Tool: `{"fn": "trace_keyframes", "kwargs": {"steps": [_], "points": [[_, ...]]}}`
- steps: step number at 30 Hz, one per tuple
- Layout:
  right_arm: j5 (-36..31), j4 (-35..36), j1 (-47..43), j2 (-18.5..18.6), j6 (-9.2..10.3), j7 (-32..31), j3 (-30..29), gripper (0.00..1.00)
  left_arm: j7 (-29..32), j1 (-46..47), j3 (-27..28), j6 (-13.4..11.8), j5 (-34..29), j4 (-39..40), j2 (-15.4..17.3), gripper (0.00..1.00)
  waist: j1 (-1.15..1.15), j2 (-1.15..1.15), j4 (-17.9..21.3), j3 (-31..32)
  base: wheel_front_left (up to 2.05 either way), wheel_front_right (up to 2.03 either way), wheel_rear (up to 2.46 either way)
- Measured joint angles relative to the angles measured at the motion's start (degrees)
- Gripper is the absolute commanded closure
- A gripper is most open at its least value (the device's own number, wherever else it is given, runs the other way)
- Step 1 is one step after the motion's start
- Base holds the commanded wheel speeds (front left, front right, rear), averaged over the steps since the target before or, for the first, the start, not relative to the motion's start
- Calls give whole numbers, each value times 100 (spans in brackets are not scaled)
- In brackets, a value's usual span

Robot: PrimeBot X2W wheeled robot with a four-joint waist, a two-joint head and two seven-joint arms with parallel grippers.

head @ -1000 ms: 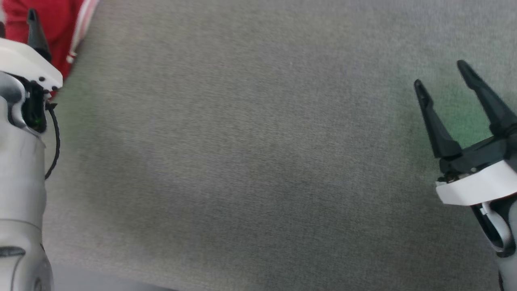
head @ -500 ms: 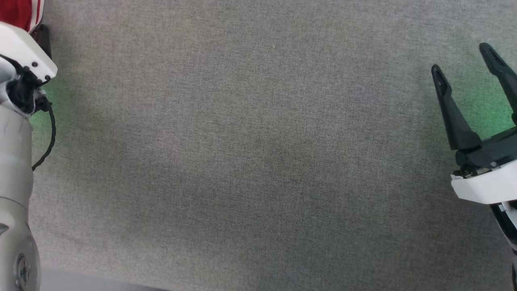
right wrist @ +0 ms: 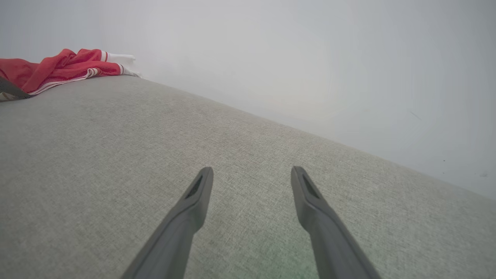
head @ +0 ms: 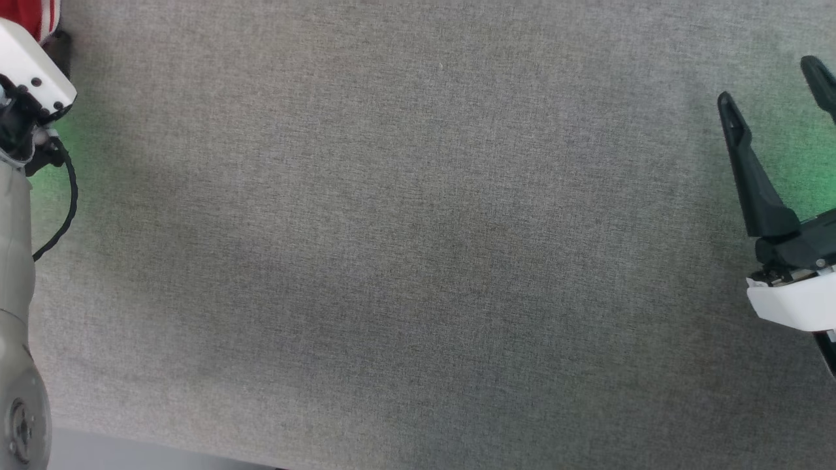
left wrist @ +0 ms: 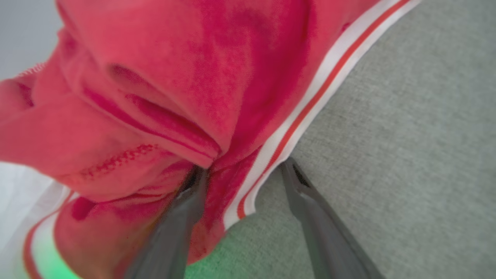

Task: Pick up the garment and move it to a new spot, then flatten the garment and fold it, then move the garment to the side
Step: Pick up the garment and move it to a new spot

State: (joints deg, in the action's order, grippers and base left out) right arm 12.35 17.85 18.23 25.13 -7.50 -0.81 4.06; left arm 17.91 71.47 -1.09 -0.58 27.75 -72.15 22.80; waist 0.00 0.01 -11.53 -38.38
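The left arm (head: 13,228) has shifted leftward; the left pincer (left wrist: 243,167), open, straddles the edge of the garment (left wrist: 162,89) at the left end of the worktop (head: 418,235). The right pincer (right wrist: 252,172) hangs open, well apart. Likely pick-up: close on fabric next.

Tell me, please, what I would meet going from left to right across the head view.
Left forearm at the edge → grey fabric surface → right gripper, its fingers spread. The sliver of red garment in the top-left corner overlaps the forearm's span, so it is left out of the order.
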Motion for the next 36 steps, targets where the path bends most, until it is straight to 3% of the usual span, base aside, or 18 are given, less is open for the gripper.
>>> {"fn": "trace_keyframes", "kwargs": {"steps": [9,16,25,36], "points": [[-40,27,-1,-31,0,-18,-80,0,-328,43,7,-57,52,-35,-68,100,0,0,-59,-35,0,0,0],[-57,-96,-1,-145,0,111,-166,0,-643,71,-187,76,-47,-34,-54,100,0,-1,-133,188,0,0,0],[-27,-439,15,-361,0,411,-97,0,-1230,333,-503,234,-355,281,266,100,0,-1,-158,722,0,0,0],[-4,-872,-19,-715,0,765,-75,0,-1422,608,-977,481,-692,800,448,100,0,-1,-135,1429,0,0,0]]}}
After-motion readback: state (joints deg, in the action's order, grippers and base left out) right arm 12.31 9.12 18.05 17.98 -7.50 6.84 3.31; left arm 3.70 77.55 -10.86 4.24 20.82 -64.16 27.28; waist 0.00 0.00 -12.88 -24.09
